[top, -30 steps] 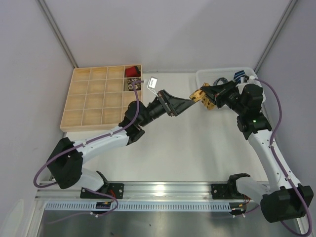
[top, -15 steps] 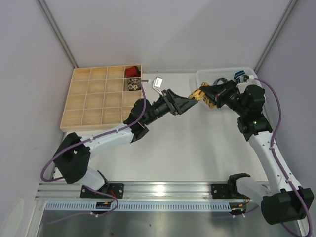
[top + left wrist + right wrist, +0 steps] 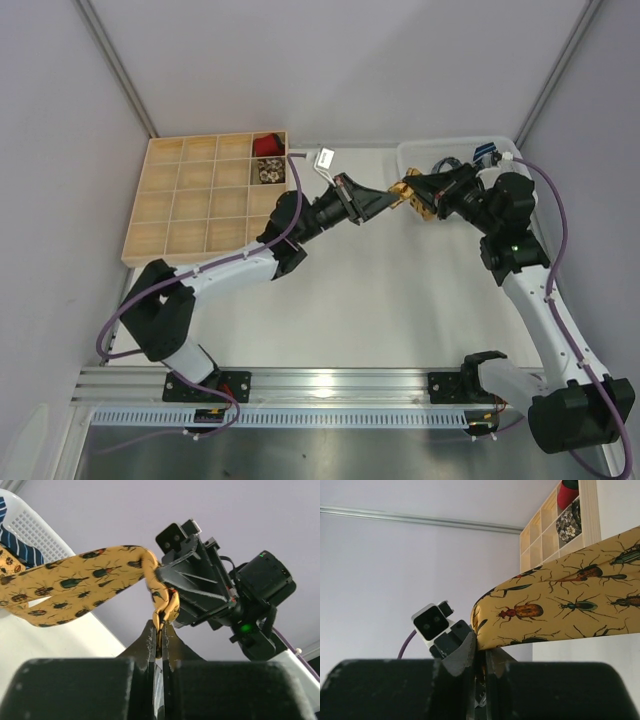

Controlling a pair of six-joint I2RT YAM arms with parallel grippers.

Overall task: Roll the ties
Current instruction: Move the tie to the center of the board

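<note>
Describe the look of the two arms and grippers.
Left arm and right arm: white links, bulky black joints, a purple cable looped along each. Left gripper and right gripper: black, tapering to thin fingers. Green light on the right arm.

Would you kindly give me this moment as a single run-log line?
left gripper: shut on yellow tie | right gripper: shut on same tie | tie: unrolled, held up, trailing toward basket

Materials noted
The tie (image 3: 75,587) was seen as smooth cloth, the tray (image 3: 136,205) as matt wood, the bin (image 3: 35,532) as plastic.
</note>
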